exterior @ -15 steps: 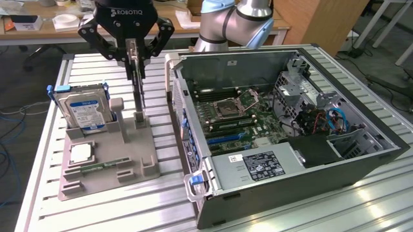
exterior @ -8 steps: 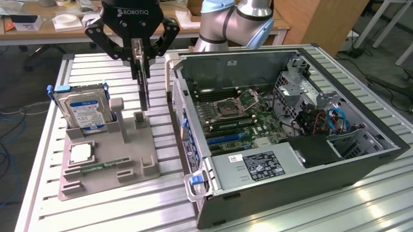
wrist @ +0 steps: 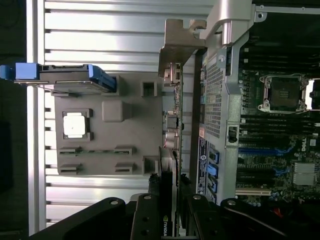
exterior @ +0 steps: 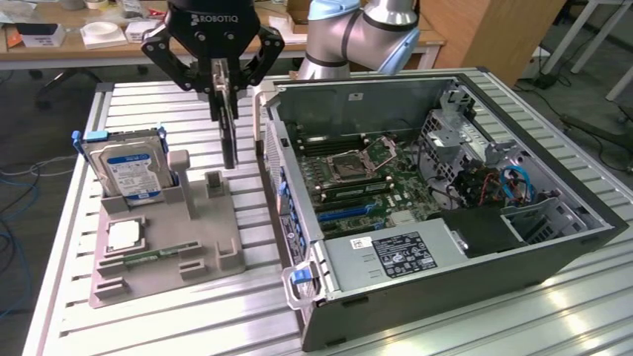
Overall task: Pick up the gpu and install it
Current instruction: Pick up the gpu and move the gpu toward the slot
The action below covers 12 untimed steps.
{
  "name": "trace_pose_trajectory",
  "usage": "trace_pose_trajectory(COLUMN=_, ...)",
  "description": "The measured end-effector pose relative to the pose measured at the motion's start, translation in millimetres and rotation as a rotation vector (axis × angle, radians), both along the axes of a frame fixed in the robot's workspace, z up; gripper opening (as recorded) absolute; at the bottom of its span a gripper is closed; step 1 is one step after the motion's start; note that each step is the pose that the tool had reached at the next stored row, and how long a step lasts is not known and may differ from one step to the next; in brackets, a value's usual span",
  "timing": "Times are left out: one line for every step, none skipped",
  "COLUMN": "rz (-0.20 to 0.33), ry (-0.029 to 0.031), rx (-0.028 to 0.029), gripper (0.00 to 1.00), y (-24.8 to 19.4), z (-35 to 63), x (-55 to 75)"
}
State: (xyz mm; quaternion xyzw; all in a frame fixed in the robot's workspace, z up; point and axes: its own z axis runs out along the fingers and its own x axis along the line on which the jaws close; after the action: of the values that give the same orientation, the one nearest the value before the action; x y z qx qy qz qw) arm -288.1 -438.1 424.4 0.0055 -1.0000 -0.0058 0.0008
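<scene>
The black pincer point(exterior: 225, 78) grips the thin green gpu card point(exterior: 230, 133) just beside the open grey metal computer case point(exterior: 416, 311); we fear a swing striking its wall.

**Fig. 1.** Single arm point(exterior: 358, 31), grey with blue joint caps, entering from the top edge of the exterior view. It is bent so that the black claw point(exterior: 224, 83) points straight down. The two linked fingers point(exterior: 261, 53) angle inward from the claw body. Their tips are closed on the upper edge of the gpu point(exterior: 228, 130), which hangs vertically below them. In the wrist view, the fingers point(wrist: 148, 216) flank the gpu, seen edge-on.
</scene>
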Motion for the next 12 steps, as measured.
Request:
trace_pose_trajectory(rz=0.0, ry=0.0, rx=0.0, gripper=0.26, y=0.0, z=0.0, x=1.1)
trace_pose_trajectory(rz=0.0, ry=-0.0001, rx=0.0, gripper=0.26, y=0.0, z=0.0, x=2.3)
trace_pose_trajectory(rz=0.0, ry=0.0, rx=0.0, gripper=0.26, y=0.0, z=0.0, x=3.6)
trace_pose_trajectory(rz=0.0, ry=0.0, rx=0.0, gripper=0.26, y=0.0, z=0.0, x=4.9)
trace_pose_trajectory(rz=0.0, ry=-0.0001, rx=0.0001, gripper=0.26, y=0.0, z=-0.1, x=6.1)
trace_pose_trajectory(rz=0.0, ry=0.0, rx=0.0, gripper=0.26, y=0.0, z=0.0, x=7.2)
trace_pose_trajectory(rz=0.0, ry=0.0, rx=0.0, gripper=0.26, y=0.0, z=0.0, x=8.3)
trace_pose_trajectory(rz=0.0, ry=0.0, rx=0.0, gripper=0.26, y=0.0, z=0.0, x=9.5)
trace_pose_trajectory(rz=0.0, ry=-0.0001, rx=0.0, gripper=0.26, y=0.0, z=0.0, x=10.5)
trace_pose_trajectory(rz=0.0, ry=0.0, rx=0.0, gripper=0.26, y=0.0, z=0.0, x=11.5)
trace_pose_trajectory(rz=0.0, ry=0.0, rx=0.0, gripper=0.26, y=0.0, z=0.0, x=12.5)
trace_pose_trajectory(rz=0.0, ry=0.0, rx=0.0, gripper=0.26, y=0.0, z=0.0, x=13.4)
